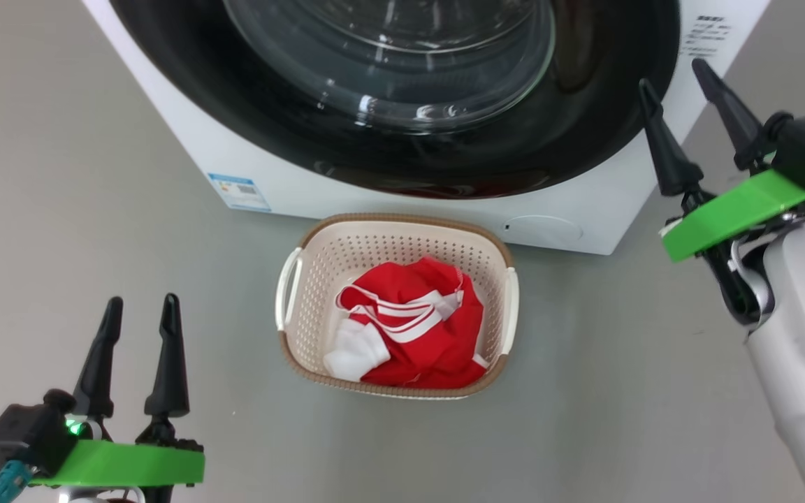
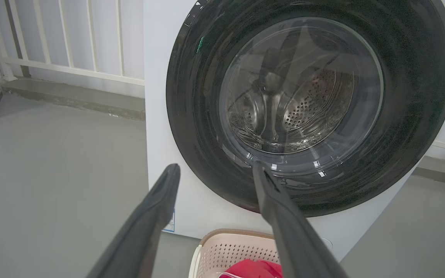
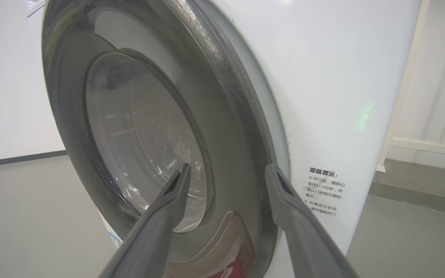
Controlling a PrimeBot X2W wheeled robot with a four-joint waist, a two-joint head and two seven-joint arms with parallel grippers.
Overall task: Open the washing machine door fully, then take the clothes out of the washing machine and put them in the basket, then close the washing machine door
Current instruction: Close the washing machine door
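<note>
The white washing machine has its black-rimmed door lying flat against its front, glass window in the middle. On the floor right before it stands the cream basket holding the red clothes with white stripes. My right gripper is open at the door's right edge, nothing between its fingers; its wrist view shows the door rim between the fingertips. My left gripper stands open low at the left, apart from the basket, pointing at the door and the basket.
Grey floor surrounds the machine and basket. A white railing and low ledge stand behind the machine on the left. A printed notice sits on the machine's front at the right, a blue label at its lower left corner.
</note>
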